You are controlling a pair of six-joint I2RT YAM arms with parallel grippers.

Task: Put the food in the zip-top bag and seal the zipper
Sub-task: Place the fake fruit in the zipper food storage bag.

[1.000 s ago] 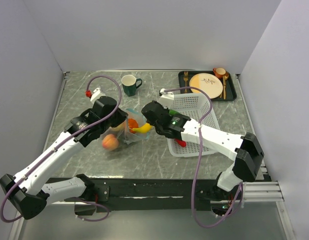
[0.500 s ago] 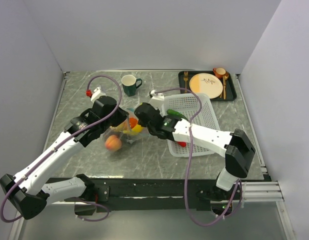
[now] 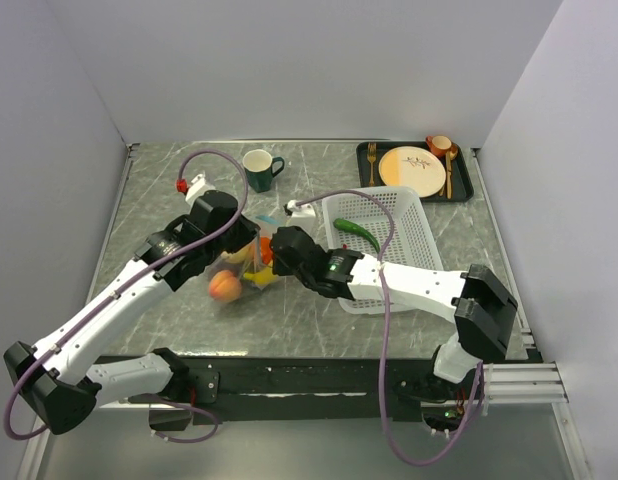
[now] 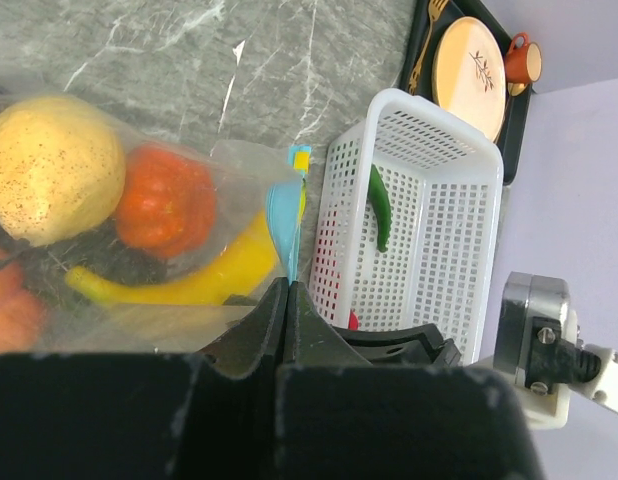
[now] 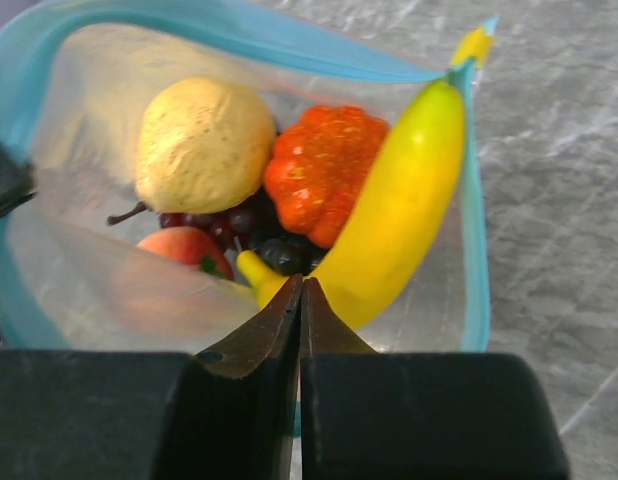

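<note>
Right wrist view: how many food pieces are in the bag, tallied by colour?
Yellow: 2, potato and banana
Orange: 1, ribbed vegetable
Dark purple: 1, grape bunch
Pink-red: 1, peach
Total in the zip-top bag: 5
</note>
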